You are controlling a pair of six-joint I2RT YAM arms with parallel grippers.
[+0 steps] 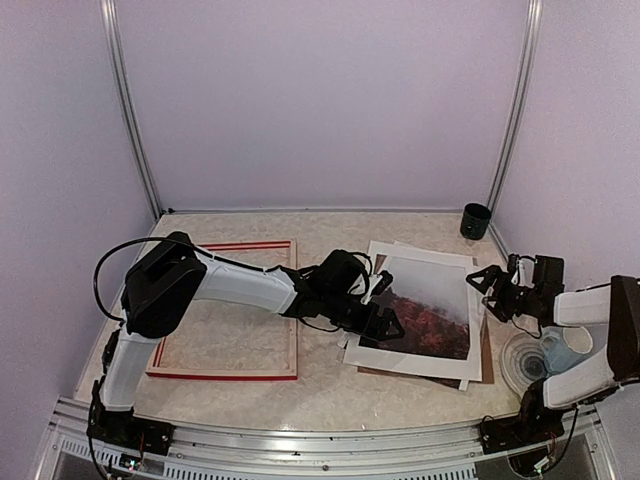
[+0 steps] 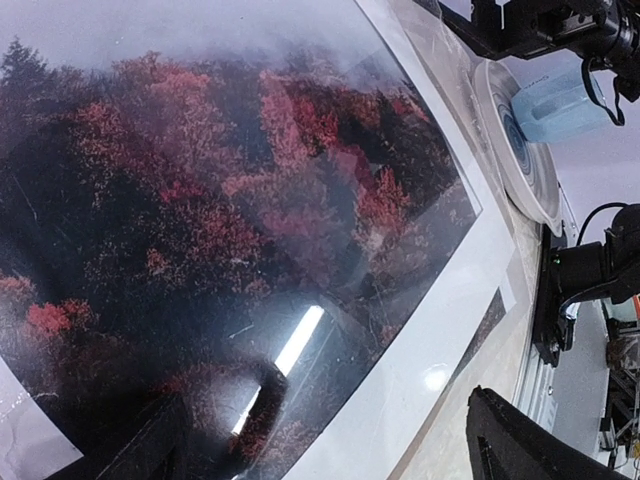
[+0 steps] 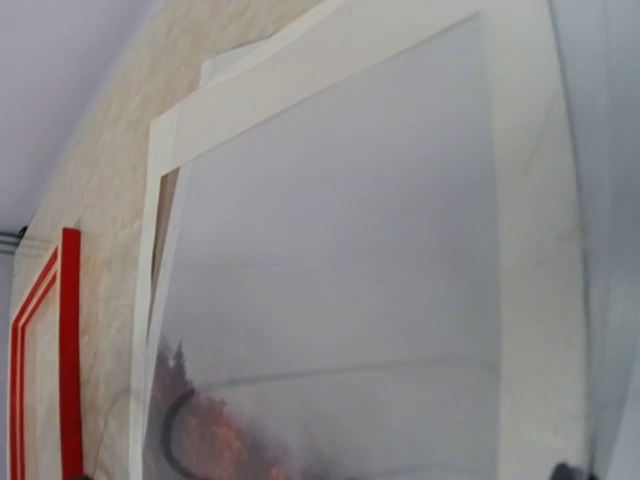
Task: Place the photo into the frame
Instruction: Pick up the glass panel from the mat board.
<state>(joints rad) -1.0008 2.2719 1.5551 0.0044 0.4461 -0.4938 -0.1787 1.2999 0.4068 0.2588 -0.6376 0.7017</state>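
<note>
The photo [image 1: 435, 295], red autumn trees under a grey sky with a white border, lies flat on the table's right half on top of other sheets. It fills the left wrist view [image 2: 250, 200] and the right wrist view [image 3: 350, 300]. The red frame [image 1: 225, 310] lies flat and empty on the left; one red side of the frame [image 3: 70, 350] shows in the right wrist view. My left gripper [image 1: 385, 318] hovers open over the photo's left part, holding nothing; one dark finger [image 2: 520, 445] shows low right. My right gripper [image 1: 487, 290] stands open at the photo's right edge.
A white sheet [image 1: 400, 250] and a brown panel [image 1: 487, 350] lie under the photo. A black cup [image 1: 476, 220] stands in the back right corner. A round clear disc [image 1: 525, 362] with a pale blue thing [image 2: 555, 105] sits by the right arm's base.
</note>
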